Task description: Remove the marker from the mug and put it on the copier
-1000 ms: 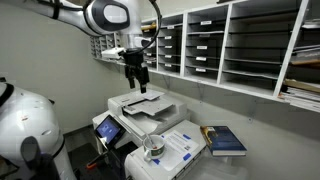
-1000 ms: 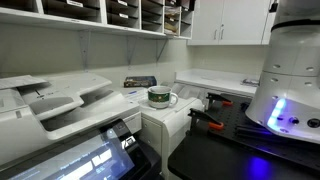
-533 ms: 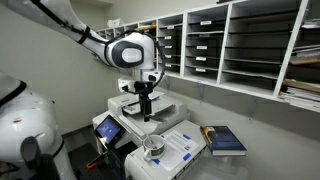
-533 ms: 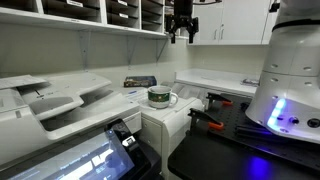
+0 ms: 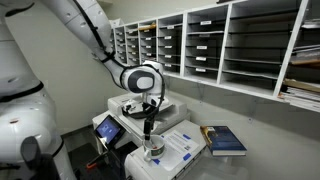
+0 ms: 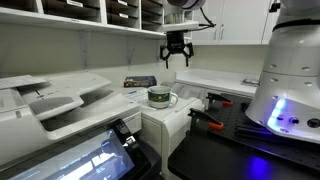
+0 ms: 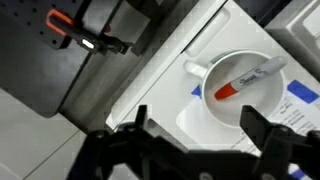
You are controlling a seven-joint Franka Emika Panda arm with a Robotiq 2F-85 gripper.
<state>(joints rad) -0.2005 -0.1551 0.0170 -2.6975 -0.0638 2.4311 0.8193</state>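
Observation:
The mug (image 7: pixel 245 95) is a small round cup with a handle; it stands on a white surface beside the copier (image 5: pixel 140 105) and shows in both exterior views (image 5: pixel 153 148) (image 6: pixel 160 97). The marker (image 7: pixel 248 78) lies slanted inside the mug, with a pale body and a red cap at its lower end. My gripper (image 7: pixel 200 125) is open and empty, hanging above the mug with its fingers (image 7: pixel 258 125) pointing down. It shows a short way over the mug in both exterior views (image 5: pixel 150 124) (image 6: pixel 176 55). The copier (image 6: pixel 50 100) has a feeder tray on top.
A dark blue book (image 5: pixel 225 140) lies to the right of the mug, beside the papers. Wall shelves (image 5: pixel 230 45) with paper stacks run behind. The copier's tilted screen (image 5: pixel 107 127) is at its front. A red-handled tool (image 6: pixel 205 122) lies on the dark counter near my arm's white base (image 6: pixel 290 80).
The arm has swung from over the copier's feeder tray across and down, so the gripper now hangs over the mug. The mug and marker have not moved.

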